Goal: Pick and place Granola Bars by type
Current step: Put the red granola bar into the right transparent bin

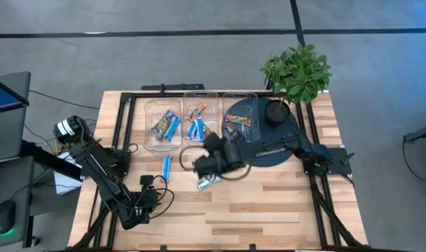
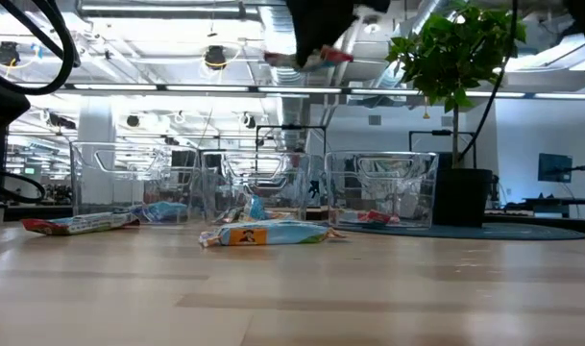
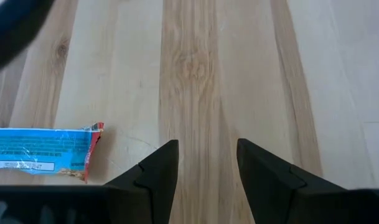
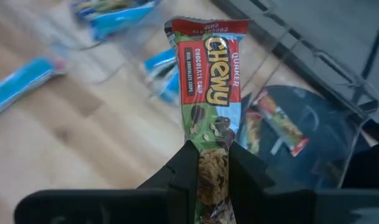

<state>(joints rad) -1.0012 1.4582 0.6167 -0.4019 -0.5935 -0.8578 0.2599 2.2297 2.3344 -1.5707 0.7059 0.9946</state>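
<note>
Right wrist view: right gripper [image 4: 208, 163] clenched on a Chewy chocolate-chip bar [image 4: 208, 93], pinched near one end, most of the wrapper standing out past the fingertips. In the high view, same gripper [image 1: 211, 159] raised over the middle of the table [image 1: 268, 210], just near of the three clear bins [image 1: 199, 112] lined along the far side. Seen high up in the low view too, bar [image 2: 311, 56] well clear of the wood.

Outward from there: right bin [image 1: 240, 119] holding two bars of similar red-and-green print [image 4: 279, 124]; middle and left bins holding blue-wrapped bars. Two more bars lying loose on the wood: a blue one [image 1: 166, 166] near of the left bin, another [image 1: 207, 183] almost under the raised gripper.

Left gripper [image 3: 205, 168] parked at the near left corner of the table, fingers apart, grasping nothing, only a blue bar's end [image 3: 43, 152] showing beside it.

Likely step: carry to the matching bin, judged to be the right one.

Risks: grip taken at the very end, so the long free part could swing and catch a bin wall on the way down. Slick wrapper, so possible slip from the fingers mid-carry. Bins standing close together, walls clear, so a release slightly off could land the bar among the blue ones.
</note>
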